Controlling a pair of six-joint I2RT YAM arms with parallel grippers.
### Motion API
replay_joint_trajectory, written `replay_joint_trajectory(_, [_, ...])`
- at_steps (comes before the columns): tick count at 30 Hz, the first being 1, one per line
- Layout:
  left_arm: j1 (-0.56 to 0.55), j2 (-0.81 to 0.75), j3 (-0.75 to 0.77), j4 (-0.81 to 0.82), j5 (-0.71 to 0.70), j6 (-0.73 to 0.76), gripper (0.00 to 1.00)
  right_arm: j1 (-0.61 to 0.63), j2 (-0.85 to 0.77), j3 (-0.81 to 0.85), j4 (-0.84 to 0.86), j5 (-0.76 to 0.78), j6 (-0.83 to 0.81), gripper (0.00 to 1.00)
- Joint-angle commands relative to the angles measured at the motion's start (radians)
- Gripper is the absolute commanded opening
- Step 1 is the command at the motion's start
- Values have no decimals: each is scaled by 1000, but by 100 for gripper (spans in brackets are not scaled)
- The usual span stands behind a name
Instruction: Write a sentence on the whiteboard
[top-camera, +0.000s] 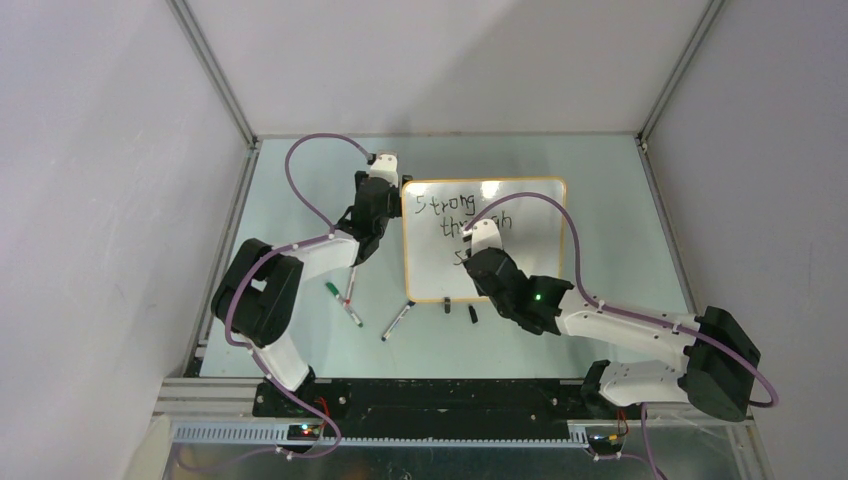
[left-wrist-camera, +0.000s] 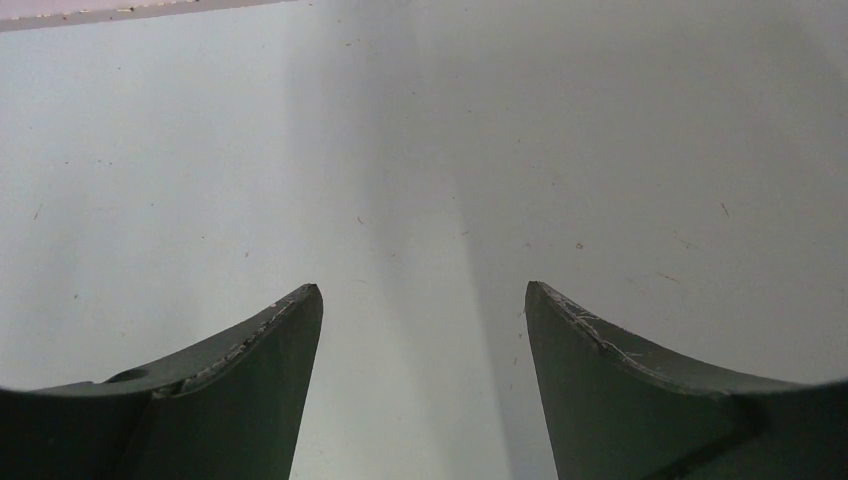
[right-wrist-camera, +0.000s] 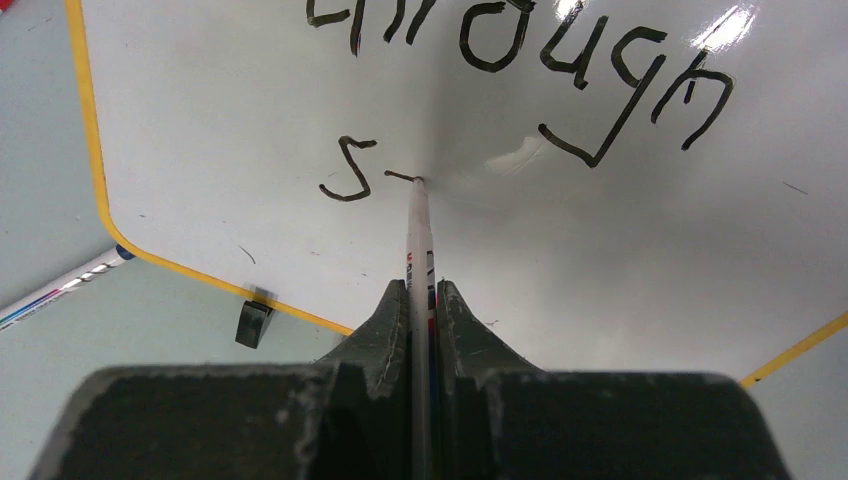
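The whiteboard (top-camera: 530, 255), white with an orange-yellow rim, stands tilted mid-table. The sentence on it reads "Strong" (top-camera: 445, 206) on top and "through" (right-wrist-camera: 520, 50) below. A third line holds an "S" (right-wrist-camera: 350, 170) and a short stroke. My right gripper (right-wrist-camera: 422, 287) is shut on a thin white marker (right-wrist-camera: 418, 235). The marker's tip touches the board at the end of that stroke, just right of the "S". My left gripper (left-wrist-camera: 422, 290) is open with nothing between its fingers. From above it (top-camera: 385, 165) sits beside the board's far left corner.
Loose markers lie left of the board's near edge: a green-capped one (top-camera: 331, 289) and two white ones (top-camera: 350, 305) (top-camera: 396, 322). One small black cap sits by the near rim. A black clip foot (right-wrist-camera: 254, 322) grips that rim.
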Motion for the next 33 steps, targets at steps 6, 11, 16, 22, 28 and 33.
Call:
replay_joint_trajectory(6, [-2,-19,-2,41,4,-2,80,-6,-70,29,-6,18,26,0])
replay_joint_trajectory(11, [-2,-19,-1,41,4,-2,80,-6,-90,20,25,-5,12,0])
replay_joint_trajectory(16, [-2,-20,-1,40,3,-2,80,-15,-70,19,57,-23,-2,0])
replay_joint_trajectory(22, [-2,-20,-2,41,5,-2,80,-36,-63,19,73,-42,4,0])
replay_joint_trajectory(28, [-2,-19,-1,41,5,-2,80,-49,-49,19,86,-44,8,0])
replay_joint_trajectory(33, [-2,-19,-1,40,5,-2,80,-53,-38,19,97,-51,15,0])
